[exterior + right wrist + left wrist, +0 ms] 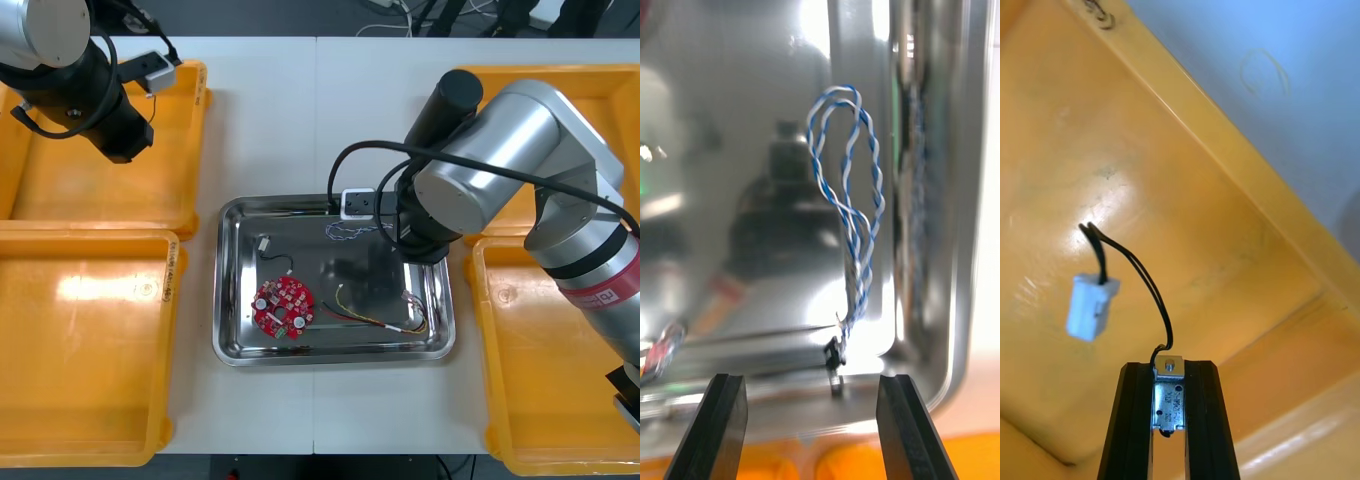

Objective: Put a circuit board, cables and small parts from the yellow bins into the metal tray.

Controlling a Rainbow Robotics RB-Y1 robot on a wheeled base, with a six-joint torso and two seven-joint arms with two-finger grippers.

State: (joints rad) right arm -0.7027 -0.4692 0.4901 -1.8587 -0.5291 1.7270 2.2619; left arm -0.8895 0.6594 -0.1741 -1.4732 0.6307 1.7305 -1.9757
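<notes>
Front view, tray: a shiny rectangular metal tray [232, 290] sits mid-table between four yellow plastic bins [90, 380], two at each side.
Front view, contents: a round red circuit board [283, 305] lies near the tray's near left corner. A red and yellow cable [375, 318] lies to its right, and a twisted blue and white cable [350, 231] by the far wall. A small part on a thin dark lead [265, 243] lies toward the far left.
Front view, arms: the silver right arm [500, 150] reaches over the tray's far right corner. The left arm [75, 80] is above the far bin on the left.
Front view, surface: a light white table [270, 120] with a seam down its middle and dark floor beyond its far edge.
Right wrist view, pincer: the right gripper [812, 420] has its black fingers standing apart with nothing between them, over the tray floor.
Right wrist view, cable: the twisted blue and white cable [854, 225] lies in long loops on the mirror-like floor just beside the tray wall. Its small dark end is nearest the fingers.
Left wrist view, pincer: the left gripper [1169, 375] is clamped on a small silver metal part [1168, 405].
Left wrist view, lead: a thin black cable [1142, 277] runs from that part to a white plastic connector [1091, 306], over an orange-looking bin floor [1225, 225]. The pale table lies beyond the bin's rim.
</notes>
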